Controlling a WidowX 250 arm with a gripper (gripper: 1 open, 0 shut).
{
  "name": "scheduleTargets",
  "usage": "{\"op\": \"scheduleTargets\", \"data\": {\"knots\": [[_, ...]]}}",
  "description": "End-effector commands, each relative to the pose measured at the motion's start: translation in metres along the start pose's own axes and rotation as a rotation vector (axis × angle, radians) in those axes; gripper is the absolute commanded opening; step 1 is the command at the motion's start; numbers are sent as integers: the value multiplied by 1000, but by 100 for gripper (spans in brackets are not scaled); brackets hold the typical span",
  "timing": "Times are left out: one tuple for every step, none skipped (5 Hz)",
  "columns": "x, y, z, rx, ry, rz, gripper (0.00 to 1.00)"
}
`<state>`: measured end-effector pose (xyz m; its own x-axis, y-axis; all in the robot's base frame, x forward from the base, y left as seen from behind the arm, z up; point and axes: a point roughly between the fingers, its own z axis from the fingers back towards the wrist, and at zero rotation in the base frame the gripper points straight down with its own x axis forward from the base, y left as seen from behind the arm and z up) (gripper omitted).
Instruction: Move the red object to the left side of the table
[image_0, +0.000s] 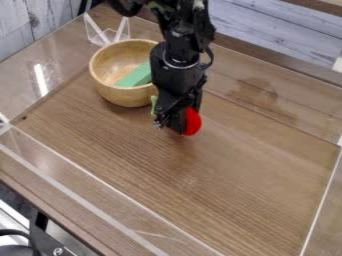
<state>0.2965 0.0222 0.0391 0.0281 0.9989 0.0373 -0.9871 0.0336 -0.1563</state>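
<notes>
Wood-grain table (241, 190), black end effector (177, 120) clamped around glossy round red object (191, 122).

view: single camera | height: above, angled down | covers: table (254, 190) | range: moderately near

Red object (191, 122) half behind tool (177, 117)

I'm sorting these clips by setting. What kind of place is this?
Probably a robot test bench, not a home: a wood-grain table fenced by low clear walls, with a wooden bowl, a green block and a red toy fruit as props.
</notes>
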Motion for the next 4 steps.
{"op": "scheduleTargets", "data": {"knots": [[0,-9,22,-44,0,-83,0],[-1,-8,32,-40,11,-151,0],[26,-5,55,-53,6,-78,0],[57,6,61,-65,7,-83,0]]}}
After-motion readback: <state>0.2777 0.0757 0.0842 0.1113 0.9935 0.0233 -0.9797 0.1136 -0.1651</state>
